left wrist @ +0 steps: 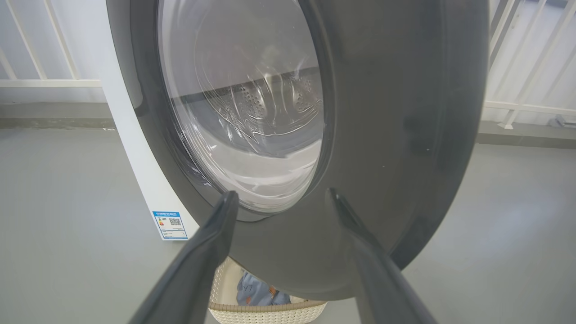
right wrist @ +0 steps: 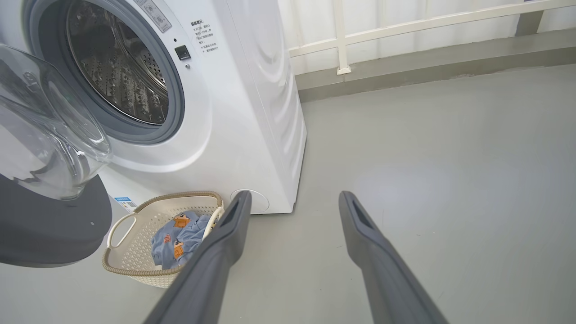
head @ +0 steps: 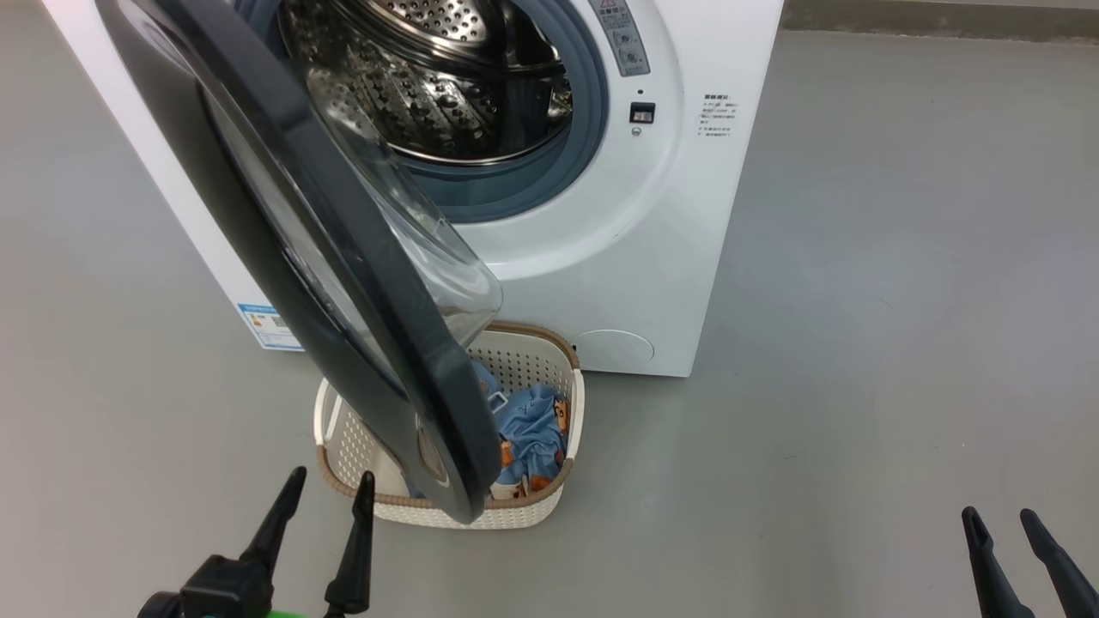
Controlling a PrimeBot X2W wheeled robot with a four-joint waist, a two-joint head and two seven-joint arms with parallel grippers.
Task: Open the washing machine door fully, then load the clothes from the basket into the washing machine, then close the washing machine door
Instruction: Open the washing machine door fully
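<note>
The door (head: 369, 343) hangs part-open over the basket (head: 532, 356): stiff, hinged, best pushed at its black rim. The clothes (head: 532, 421) look soft and light. The left gripper (head: 333, 474) and right gripper (head: 998, 512) stand apart, empty.

A blue-edged sticker (left wrist: 170, 225) with a QR code sits low on the washing machine (left wrist: 164, 200), just left of the left pincer (left wrist: 280, 198); its print is unreadable. Well ahead, a grey strip (head: 620, 34) shows a red warning triangle, and a block of small characters (head: 717, 116) beside it is illegible.
</note>
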